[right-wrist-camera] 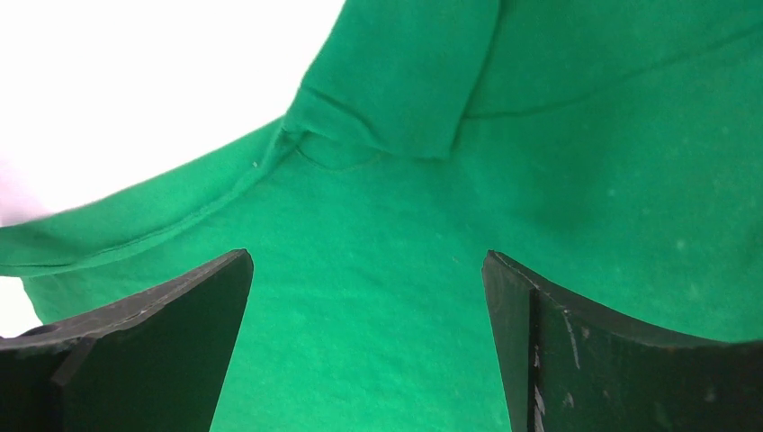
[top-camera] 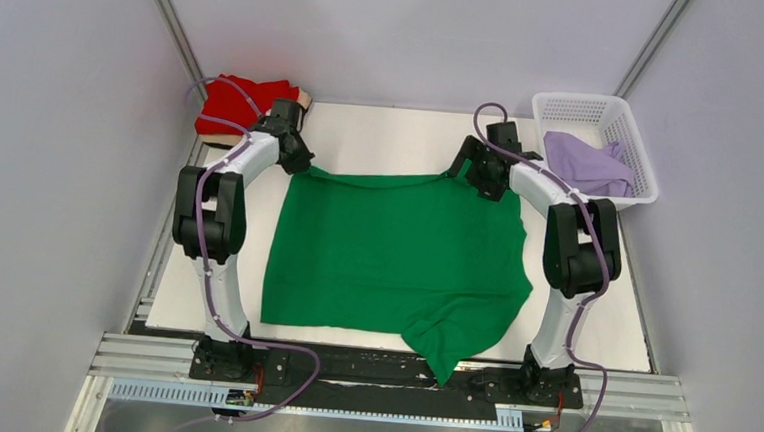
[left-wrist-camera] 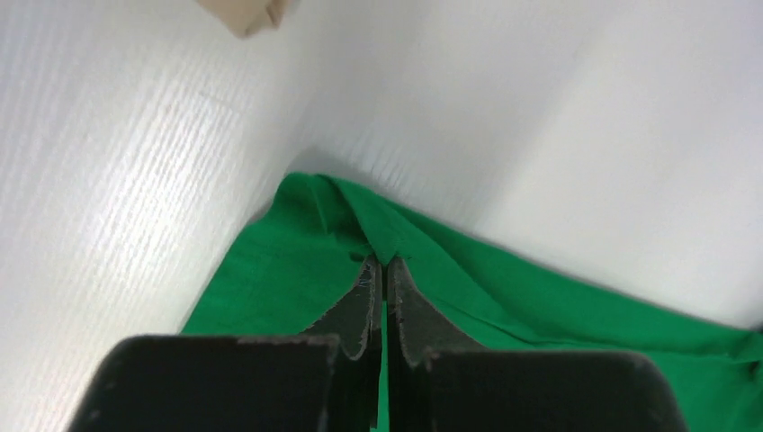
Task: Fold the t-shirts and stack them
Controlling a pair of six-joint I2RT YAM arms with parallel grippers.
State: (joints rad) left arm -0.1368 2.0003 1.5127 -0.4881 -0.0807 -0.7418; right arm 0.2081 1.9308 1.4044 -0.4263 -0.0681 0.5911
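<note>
A bright green t-shirt (top-camera: pixel 396 252) lies spread over the middle of the white table, and one part of it hangs over the near edge. My left gripper (left-wrist-camera: pixel 383 267) is shut on a pinched fold of the green cloth (left-wrist-camera: pixel 396 236) at its far left corner (top-camera: pixel 306 171). Over the far right corner, my right gripper (right-wrist-camera: pixel 367 261) stands wide open above the green cloth (right-wrist-camera: pixel 378 297), near a folded seam. A red t-shirt (top-camera: pixel 240 102) lies bunched at the far left with a tan one (top-camera: pixel 304 98) under it. A lavender t-shirt (top-camera: pixel 587 163) lies in the basket.
A white plastic lattice basket (top-camera: pixel 636 141) stands at the far right of the table. Grey walls close in both sides. A metal rail (top-camera: pixel 388 377) with the arm bases runs along the near edge. A tan corner (left-wrist-camera: pixel 243 13) shows at the top of the left wrist view.
</note>
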